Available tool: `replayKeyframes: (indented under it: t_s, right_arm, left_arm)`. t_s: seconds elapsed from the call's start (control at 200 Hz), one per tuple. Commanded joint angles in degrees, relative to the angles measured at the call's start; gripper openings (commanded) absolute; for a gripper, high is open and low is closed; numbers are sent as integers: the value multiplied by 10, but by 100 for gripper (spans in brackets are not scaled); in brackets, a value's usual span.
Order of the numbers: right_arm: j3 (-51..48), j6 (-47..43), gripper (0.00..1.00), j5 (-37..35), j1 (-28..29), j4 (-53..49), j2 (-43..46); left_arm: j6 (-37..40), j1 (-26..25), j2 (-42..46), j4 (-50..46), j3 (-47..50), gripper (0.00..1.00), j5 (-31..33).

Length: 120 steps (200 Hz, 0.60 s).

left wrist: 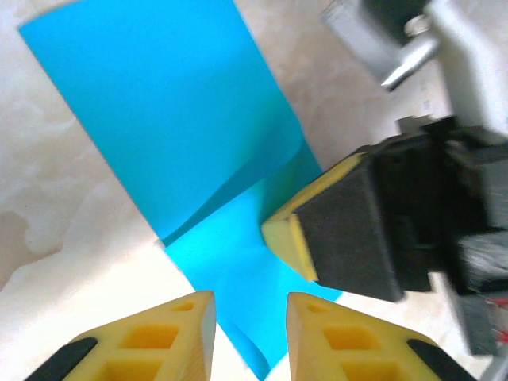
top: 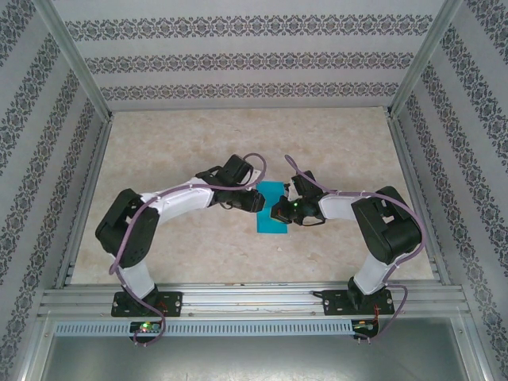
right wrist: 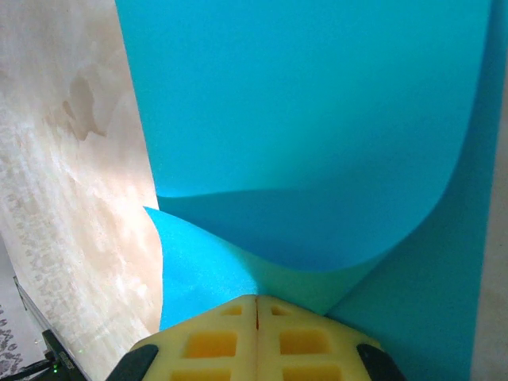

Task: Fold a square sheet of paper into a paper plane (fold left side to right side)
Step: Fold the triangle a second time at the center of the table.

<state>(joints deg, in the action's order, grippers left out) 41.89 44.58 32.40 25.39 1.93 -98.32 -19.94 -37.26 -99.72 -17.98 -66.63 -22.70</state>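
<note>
Our left end effector (left wrist: 250, 321) stands slightly spread over one end of the square sheet of paper (left wrist: 175, 119), gripping nothing; we judge this lets the folded-over flap settle. Our right end effector (right wrist: 255, 309), fingers pressed together, bears its tip on the sheet's lower layer, apparently pinning it to the tabletop (top: 198, 151) against sliding.

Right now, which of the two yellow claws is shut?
The right gripper: its yellow fingers meet with no gap, tips at the folded turquoise sheet. On the left gripper the fingers stand apart, paper showing between them.
</note>
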Motion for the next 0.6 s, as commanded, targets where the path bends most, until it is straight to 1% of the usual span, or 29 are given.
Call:
replayKeyframes:
  t_s: [0.0, 0.14, 0.31, 0.44, 0.595]
  right_arm:
    - [-4, -16, 0, -16, 5, -34, -10]
    - [-6, -16, 0, -16, 5, -34, -10]
    - [-6, -17, 0, -16, 5, -34, -10]
    - [-6, -17, 0, -15, 5, -34, -11]
    - [-7, -17, 0, -14, 4, -36, -11]
  left_arm:
    - [-30, 5, 27, -28, 13, 25, -25]
    - [-87, -9, 30, 7, 41, 21, -85]
    - [-157, -31, -2, 73, 55, 18, -135]
    - [-176, -38, -32, 98, 53, 17, -145]
    - [-170, -38, -54, 93, 46, 16, -147]
